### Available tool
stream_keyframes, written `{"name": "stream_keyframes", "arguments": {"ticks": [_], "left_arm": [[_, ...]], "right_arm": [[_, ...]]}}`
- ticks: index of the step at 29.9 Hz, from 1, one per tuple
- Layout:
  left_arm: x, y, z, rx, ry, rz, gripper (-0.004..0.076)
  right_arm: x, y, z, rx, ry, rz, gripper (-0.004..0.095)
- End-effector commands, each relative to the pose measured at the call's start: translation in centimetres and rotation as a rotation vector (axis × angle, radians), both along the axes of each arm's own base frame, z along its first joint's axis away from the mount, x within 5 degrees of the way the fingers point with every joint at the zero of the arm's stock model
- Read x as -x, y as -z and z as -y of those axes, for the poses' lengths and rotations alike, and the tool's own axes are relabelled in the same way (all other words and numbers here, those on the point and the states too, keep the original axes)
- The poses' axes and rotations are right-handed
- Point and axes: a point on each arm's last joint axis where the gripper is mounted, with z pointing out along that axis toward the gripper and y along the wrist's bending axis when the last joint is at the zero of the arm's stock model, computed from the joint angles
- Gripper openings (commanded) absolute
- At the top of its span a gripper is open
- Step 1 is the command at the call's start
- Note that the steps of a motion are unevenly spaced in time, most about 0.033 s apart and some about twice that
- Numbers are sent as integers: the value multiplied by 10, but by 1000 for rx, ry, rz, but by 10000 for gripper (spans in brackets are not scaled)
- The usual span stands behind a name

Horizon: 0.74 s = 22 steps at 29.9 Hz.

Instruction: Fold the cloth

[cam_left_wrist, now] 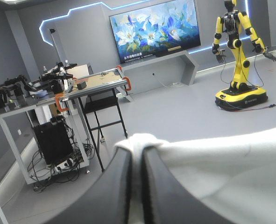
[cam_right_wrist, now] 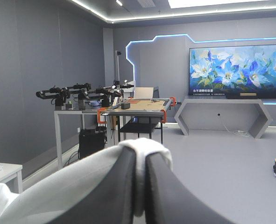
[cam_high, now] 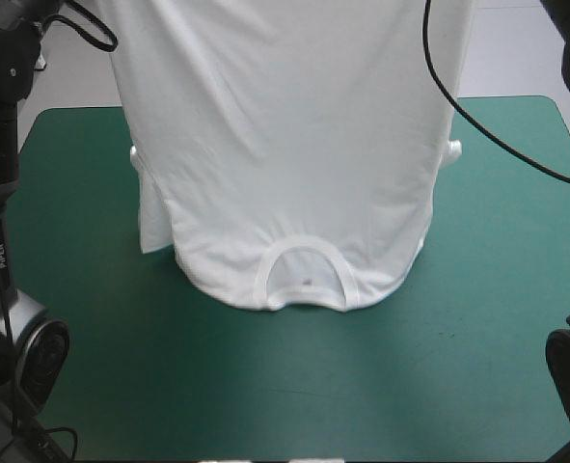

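The left hand (cam_left_wrist: 137, 156) and right hand (cam_right_wrist: 140, 154) each pinch the T-shirt (cam_high: 285, 145), which hangs below both, long axis vertical. Its collar (cam_high: 305, 245) end lies on the desk (cam_high: 487, 309), beneath and between the hands.

Table (cam_high: 477, 328): you see its teal-green cover | on it: white T-shirt (cam_high: 294, 260), collar end resting mid-table, neck opening toward the near edge | sleeves: possibly touching the cover, hard to tell

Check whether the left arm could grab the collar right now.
Probably not: its fingers are shut on the T-shirt's raised edge, up above the table, where the collar lies uncovered.
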Motion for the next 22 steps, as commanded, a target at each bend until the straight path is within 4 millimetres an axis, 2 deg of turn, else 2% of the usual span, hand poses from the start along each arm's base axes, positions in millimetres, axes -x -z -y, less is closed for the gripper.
{"name": "stream_keyframes", "arguments": {"ticks": [1,6,8,10,16,19,22], "left_arm": [[48,-40,-12,38,-8,229,-9],[61,-48,-16,46,-16,270,-9],[59,-46,-16,40,-21,246,-9],[51,-39,-15,30,-25,184,-9],[14,-3,-2,15,17,-66,-9],[-11,25,7,-1,41,-227,-9],[-47,67,17,-40,37,-413,-9]], "right_arm": [[58,-40,12,-38,10,236,-15],[84,-53,17,-43,13,290,-15],[83,-51,17,-34,14,260,-15],[73,-43,15,-12,14,178,-15],[10,3,2,46,-2,-149,-15],[-29,40,-7,75,-10,-362,-15],[-72,88,-13,116,7,-605,-15]]}}
